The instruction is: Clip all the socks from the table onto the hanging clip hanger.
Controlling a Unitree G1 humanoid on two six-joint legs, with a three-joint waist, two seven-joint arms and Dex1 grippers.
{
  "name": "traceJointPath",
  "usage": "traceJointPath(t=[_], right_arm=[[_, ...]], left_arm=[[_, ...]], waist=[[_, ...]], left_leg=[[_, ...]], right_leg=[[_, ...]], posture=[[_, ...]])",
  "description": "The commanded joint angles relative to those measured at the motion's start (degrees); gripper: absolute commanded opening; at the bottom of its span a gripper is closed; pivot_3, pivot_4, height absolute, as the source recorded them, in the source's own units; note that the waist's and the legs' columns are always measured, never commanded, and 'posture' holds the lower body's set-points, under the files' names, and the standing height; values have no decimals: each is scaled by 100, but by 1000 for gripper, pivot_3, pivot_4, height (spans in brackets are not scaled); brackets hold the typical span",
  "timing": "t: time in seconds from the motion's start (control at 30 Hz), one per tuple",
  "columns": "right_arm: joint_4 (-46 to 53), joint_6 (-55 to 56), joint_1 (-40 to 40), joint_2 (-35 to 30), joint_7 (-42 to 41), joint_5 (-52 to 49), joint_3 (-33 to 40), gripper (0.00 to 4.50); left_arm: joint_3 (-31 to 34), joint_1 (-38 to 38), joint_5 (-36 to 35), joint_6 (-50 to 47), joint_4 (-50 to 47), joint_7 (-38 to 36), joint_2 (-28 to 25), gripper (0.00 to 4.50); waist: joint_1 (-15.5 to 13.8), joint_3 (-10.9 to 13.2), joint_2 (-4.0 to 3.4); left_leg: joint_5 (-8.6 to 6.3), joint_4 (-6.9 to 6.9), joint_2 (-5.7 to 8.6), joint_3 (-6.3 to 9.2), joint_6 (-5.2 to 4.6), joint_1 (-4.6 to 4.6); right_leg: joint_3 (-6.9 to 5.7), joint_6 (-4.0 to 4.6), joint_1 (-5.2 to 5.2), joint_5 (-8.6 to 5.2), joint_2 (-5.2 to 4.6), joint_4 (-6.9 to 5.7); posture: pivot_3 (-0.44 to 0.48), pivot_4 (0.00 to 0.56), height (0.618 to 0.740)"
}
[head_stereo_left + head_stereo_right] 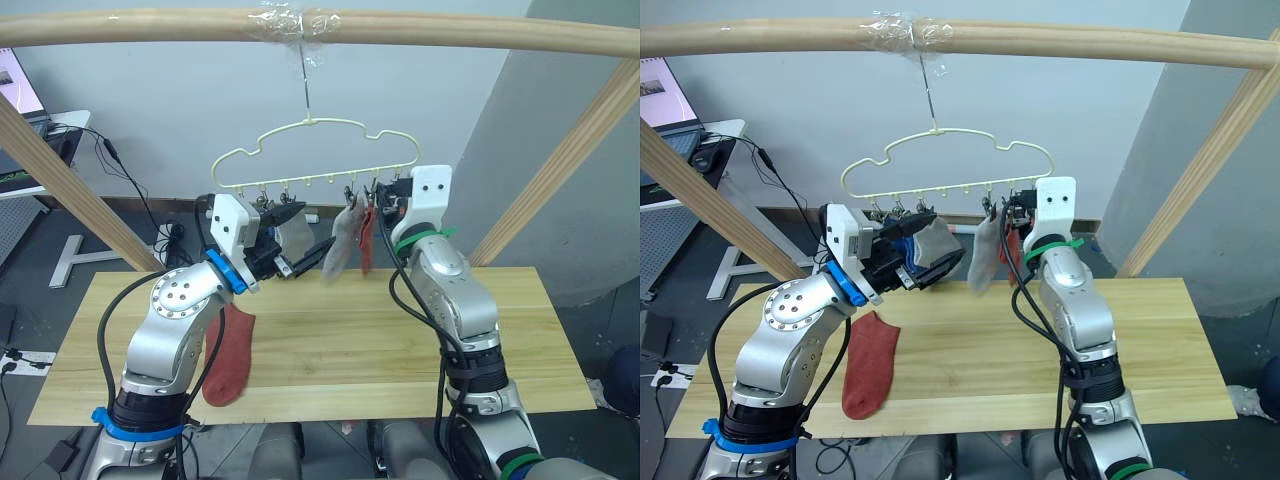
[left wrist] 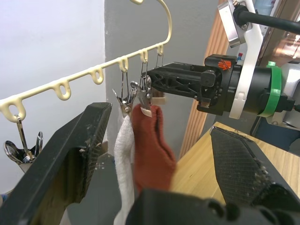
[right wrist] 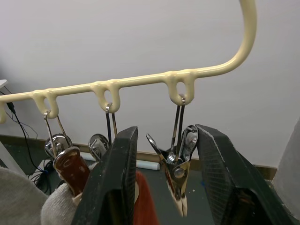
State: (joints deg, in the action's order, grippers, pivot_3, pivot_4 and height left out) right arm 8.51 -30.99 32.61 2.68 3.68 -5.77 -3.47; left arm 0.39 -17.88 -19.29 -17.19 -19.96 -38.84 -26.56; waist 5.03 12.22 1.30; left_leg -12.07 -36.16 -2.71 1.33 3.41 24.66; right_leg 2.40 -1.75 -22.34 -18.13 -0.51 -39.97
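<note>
The pale clip hanger [image 1: 315,155] hangs from the wooden pole. Clipped to it near its right end are a light grey sock [image 1: 340,250] and a rust-red sock [image 1: 366,240]. Further left hang another grey sock [image 1: 290,235] and something blue [image 1: 902,245]. A second rust-red sock [image 1: 232,355] lies on the table [image 1: 340,340] at the front left. My left gripper [image 1: 312,232] is open just left of the hanging grey sock, holding nothing. My right gripper [image 3: 164,168] is open at the hanger's right end, its fingers either side of an empty clip [image 3: 178,168].
A thick wooden pole frame [image 1: 450,30] spans overhead, with slanted legs at the left [image 1: 70,190] and right [image 1: 570,150]. A desk with a screen and cables [image 1: 40,130] stands beyond the table at far left.
</note>
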Motion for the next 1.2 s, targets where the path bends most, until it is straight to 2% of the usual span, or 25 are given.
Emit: traceJointPath(t=[0.03, 0.4, 0.5, 0.67, 0.93, 1.07, 1.2], right_arm=[[72, 145, 132, 69, -52, 19, -10, 1941], [-27, 203, 177, 66, -129, 16, 44, 1941], [-62, 214, 186, 61, -149, 0, 88, 1328], [-143, 263, 224, 28, -128, 10, 186, 26], [-137, 264, 238, -135, -266, 16, 216, 7], [39, -290, 316, -817, -1018, -94, 72, 7], [200, -1270, 579, -1738, -2007, -503, 144, 7]], left_arm=[[95, -65, -90, 33, -209, 48, -8, 3851], [146, -115, -309, -91, -348, 169, 65, 3851], [158, -146, -398, -185, -391, 219, 87, 3851], [133, -123, -447, -236, -455, 274, 70, 3851], [108, -30, -364, -179, -427, 274, 33, 3851], [209, 472, -74, -239, -225, 422, -179, 3851], [295, 1395, 467, -150, 190, 516, -585, 3851]], waist=[[0, 0, 0], [-6, 0, 0], [-6, 0, 0], [-8, 0, 0], [-9, 0, 0], [-6, 0, 0], [-3, 1, -2]], left_leg=[[0, 0, 0, 0, 0, 0], [0, 0, 0, 0, 0, 0], [0, 0, 0, 0, 0, 0], [0, 0, 0, -1, 0, 0], [0, 0, 1, -1, 1, 0], [0, 0, 1, -4, 0, -3], [0, 1, -1, -1, 0, -6]], right_leg=[[0, 0, 0, 0, 0, 0], [0, 0, 0, 0, 0, 0], [0, 0, 0, 0, 0, 0], [0, 0, 0, 0, 0, 0], [0, 0, 0, 0, 0, -1], [5, 0, 0, 0, -1, 0], [2, 1, 1, 0, 0, -2]], posture=[[-92, 195, 740], [-81, 190, 740], [-79, 188, 740], [-79, 187, 740], [-82, 193, 740], [-92, 197, 740], [-100, 200, 740]])
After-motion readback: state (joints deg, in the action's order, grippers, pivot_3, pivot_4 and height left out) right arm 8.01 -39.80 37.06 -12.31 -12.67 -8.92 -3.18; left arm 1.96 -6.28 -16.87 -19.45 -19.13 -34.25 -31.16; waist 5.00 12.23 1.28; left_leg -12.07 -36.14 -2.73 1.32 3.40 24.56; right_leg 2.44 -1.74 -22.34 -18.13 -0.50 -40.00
